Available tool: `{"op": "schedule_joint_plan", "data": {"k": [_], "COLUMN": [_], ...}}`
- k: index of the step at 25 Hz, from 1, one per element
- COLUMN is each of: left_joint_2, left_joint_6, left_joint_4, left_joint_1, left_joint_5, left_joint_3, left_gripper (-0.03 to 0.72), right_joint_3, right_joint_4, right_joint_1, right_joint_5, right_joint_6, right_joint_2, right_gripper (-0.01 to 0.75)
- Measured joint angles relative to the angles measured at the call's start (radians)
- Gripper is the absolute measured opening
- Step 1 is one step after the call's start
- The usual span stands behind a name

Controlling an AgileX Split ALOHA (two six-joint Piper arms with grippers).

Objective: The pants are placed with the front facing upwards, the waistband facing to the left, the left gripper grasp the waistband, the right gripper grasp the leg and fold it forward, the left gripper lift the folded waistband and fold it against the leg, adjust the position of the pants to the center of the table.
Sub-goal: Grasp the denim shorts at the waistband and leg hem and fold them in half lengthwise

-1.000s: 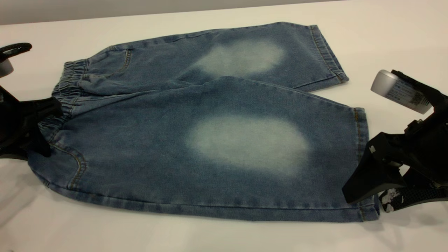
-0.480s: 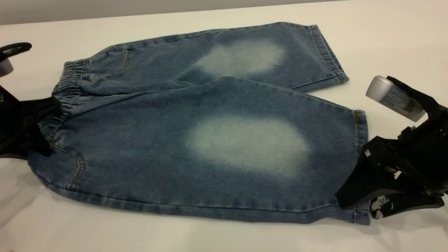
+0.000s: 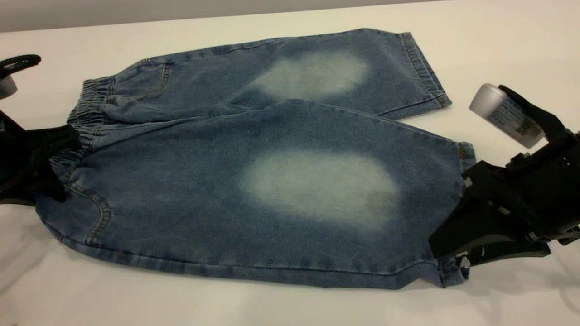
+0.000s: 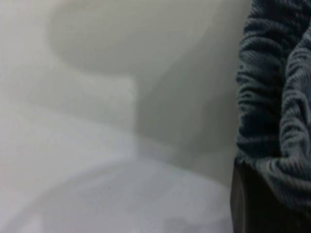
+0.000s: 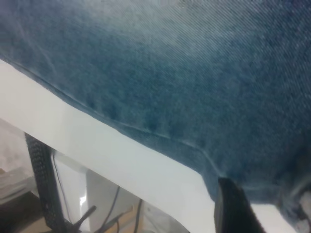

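The blue denim pants (image 3: 272, 181) lie flat on the white table (image 3: 272, 308), front up with a pale oval on each leg. The ruched waistband (image 3: 90, 97) points left. My left gripper (image 3: 56, 165) is at the waistband's near part, shut on it. The puckered band (image 4: 277, 97) fills one side of the left wrist view, above a dark finger (image 4: 248, 204). My right gripper (image 3: 455, 256) is shut on the near leg's hem corner, which is bunched under its wedge. The right wrist view shows the denim (image 5: 194, 73) and one fingertip (image 5: 233, 208) at the hem.
The far leg's hem (image 3: 426, 72) lies free toward the back right. Bare tabletop surrounds the pants, and the table's far edge (image 3: 181, 18) runs along the top. In the right wrist view the table's near edge (image 5: 97, 141) shows, with cables and a stand below it.
My right gripper slid left onto the near leg's hem and its jaws came together on it. The hem corner shifted left and bunched up. The left gripper has not moved.
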Motion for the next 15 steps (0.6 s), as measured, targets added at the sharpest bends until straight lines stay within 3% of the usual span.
{"op": "schedule_joint_plan", "data": {"k": [15], "left_joint_2": [0.000], "left_joint_6": [0.012], "left_joint_4": [0.000], "left_joint_1": [0.000], "left_joint_5": [-0.001], "left_joint_3": [0.000], "left_gripper": [0.153], "right_joint_3": [0.000], "right_joint_4": [0.000], "right_joint_1": [0.000], "right_joint_5": [-0.063], "right_joint_6": [0.006], "right_joint_2": [-0.001], "right_gripper": [0.241]}}
